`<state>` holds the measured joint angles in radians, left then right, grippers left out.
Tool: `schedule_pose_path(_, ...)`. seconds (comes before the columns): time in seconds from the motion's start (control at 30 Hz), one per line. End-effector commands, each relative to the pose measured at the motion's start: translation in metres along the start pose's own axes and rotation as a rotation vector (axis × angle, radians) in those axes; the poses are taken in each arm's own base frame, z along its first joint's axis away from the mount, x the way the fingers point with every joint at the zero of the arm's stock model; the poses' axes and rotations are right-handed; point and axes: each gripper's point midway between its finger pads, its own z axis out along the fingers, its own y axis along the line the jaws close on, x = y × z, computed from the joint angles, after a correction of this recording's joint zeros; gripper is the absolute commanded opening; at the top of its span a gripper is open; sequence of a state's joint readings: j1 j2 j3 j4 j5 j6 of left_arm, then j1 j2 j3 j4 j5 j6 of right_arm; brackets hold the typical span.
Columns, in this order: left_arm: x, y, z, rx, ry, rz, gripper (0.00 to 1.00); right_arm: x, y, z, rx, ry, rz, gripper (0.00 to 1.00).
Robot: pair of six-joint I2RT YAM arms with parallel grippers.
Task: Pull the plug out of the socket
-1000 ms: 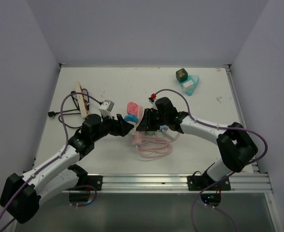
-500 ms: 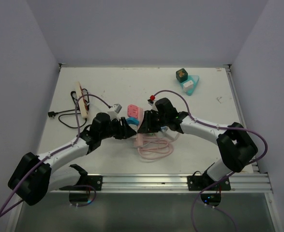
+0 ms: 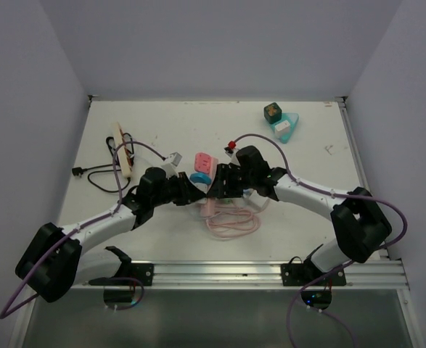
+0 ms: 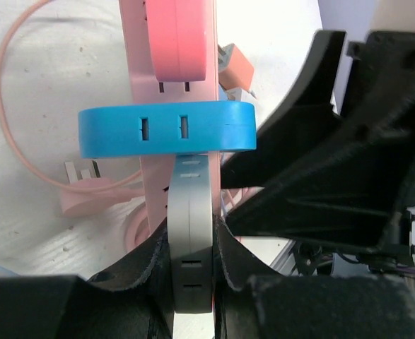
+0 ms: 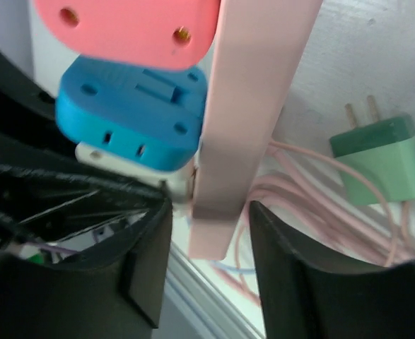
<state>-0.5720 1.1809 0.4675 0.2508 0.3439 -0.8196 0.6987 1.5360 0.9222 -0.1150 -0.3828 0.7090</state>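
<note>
- The left hand [image 4: 191, 241] is pinching a grey plug [image 4: 190, 201] seated on the pink power strip [image 4: 136, 63], beside a blue plug [image 4: 166, 127].
- The right hand [image 5: 211, 208] is straddling the strip's end, fingers slightly spread.
- A green plug [image 5: 377, 159] is lying on the tabletop [image 5: 377, 42] beside the strip.

centre of bench [image 3: 198, 130] jammed: left hand [image 3: 191, 192] and right hand [image 3: 214, 187] nose to nose at the strip [image 5: 253, 106], no room between them. left hand clamps grey plug [image 4: 190, 233]; right hand's black body sits just beside it on the right. blue plug [image 4: 166, 128] then coral plug [image 4: 179, 35] block the way further along the strip. right fingers [image 5: 292, 282] straddle strip end, thin gap on one side. cable coil [image 3: 231, 219] and green plug [image 5: 380, 152] clutter near side. tan bar [image 3: 121, 150], black cable [image 3: 95, 174] at left; cube [image 3: 272, 111], teal block [image 3: 285, 126] far right. back middle and right edge open.
</note>
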Motion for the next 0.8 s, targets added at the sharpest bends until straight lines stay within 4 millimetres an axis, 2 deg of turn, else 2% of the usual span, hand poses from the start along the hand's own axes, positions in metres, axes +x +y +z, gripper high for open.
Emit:
schedule_pose_path(0.0,-0.037,-0.032,0.001,0.101,-0.145,0.007,0.00,-0.009,0.024,-0.018,-0.078,-0.055,-0.037,0.55)
schedule_pose_path(0.03,-0.040,-0.034,0.000,0.107,-0.158,0.001,0.00,-0.008,0.022,-0.019,-0.073,-0.055,-0.033,0.60)
schedule_pose_path(0.13,-0.047,-0.036,0.001,0.104,-0.190,-0.018,0.00,-0.004,0.020,-0.020,-0.070,-0.051,-0.027,0.65)
schedule_pose_path(0.33,-0.059,-0.041,0.002,0.116,-0.247,-0.073,0.00,0.001,0.014,-0.013,-0.058,-0.039,-0.016,0.69)
schedule_pose_path(0.47,-0.068,-0.047,0.001,0.123,-0.280,-0.088,0.00,0.000,0.011,-0.010,-0.048,-0.043,-0.022,0.70)
schedule_pose_path(0.77,-0.078,-0.059,0.002,0.141,-0.314,-0.098,0.00,-0.011,0.022,0.004,-0.059,-0.049,-0.056,0.65)
